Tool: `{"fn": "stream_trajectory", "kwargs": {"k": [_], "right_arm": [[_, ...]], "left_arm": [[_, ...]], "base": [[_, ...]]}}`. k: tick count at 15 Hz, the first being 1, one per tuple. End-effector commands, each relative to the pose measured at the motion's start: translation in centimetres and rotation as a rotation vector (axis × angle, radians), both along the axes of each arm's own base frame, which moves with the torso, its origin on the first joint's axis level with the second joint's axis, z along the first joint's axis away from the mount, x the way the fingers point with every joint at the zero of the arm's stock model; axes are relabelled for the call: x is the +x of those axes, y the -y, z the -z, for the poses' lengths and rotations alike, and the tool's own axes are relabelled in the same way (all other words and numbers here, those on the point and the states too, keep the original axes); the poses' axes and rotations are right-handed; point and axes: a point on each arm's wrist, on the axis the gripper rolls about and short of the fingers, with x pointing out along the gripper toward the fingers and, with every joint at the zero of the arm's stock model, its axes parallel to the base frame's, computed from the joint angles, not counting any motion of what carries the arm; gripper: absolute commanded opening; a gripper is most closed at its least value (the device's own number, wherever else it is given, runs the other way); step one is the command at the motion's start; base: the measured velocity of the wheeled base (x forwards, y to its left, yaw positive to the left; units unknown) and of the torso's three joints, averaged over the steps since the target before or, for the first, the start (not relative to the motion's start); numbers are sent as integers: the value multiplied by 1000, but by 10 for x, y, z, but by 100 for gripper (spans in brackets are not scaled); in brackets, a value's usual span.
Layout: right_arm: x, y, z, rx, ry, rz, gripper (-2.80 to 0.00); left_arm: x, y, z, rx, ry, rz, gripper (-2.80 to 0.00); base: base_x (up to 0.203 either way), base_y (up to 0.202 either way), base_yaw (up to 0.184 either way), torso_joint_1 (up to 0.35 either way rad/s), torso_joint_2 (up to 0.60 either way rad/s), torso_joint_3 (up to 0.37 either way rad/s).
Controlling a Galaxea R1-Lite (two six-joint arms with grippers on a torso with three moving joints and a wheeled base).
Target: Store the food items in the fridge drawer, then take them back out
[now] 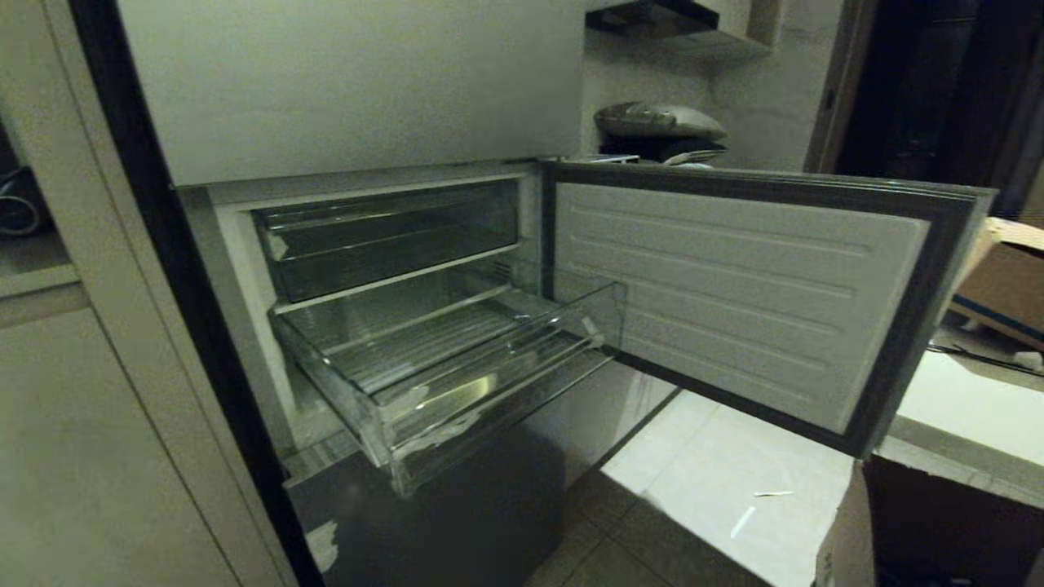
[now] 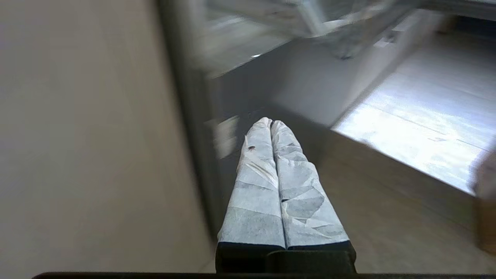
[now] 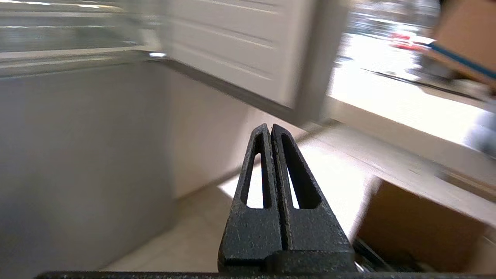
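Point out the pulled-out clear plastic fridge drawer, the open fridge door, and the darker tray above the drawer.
clear plastic fridge drawer [image 1: 489, 390]: head view, front wall.
open white fridge door [image 1: 734, 302]: head view, ribbed inner panel.
smoky-dark upper tray [image 1: 391, 244]: head view, front face.

Neither arm shows in the head view. The left pincer appears in its own wrist view, its 2 fingers wrapped in pale creased covering and pressed together along their full length, holding nothing. The right pincer has 2 bare black slotted fingers, likewise closed tip to tip and empty.
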Motion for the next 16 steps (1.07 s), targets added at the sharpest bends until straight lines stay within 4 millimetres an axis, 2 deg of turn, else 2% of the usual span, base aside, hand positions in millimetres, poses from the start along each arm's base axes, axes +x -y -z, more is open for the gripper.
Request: {"fn": "stream_trajectory", "kwargs": {"k": [1,16], "right_arm": [[2,0,8,0,-30,-1,-280],[2,0,8,3,-30,0,-280]], "left_arm": [[0,0,0,0,-3,-1,-280],[0,0,0,0,-2,-1,-280]], "base": [[1,7,-174,6,2,2],[-1,7,-178,1,2,2]]}}
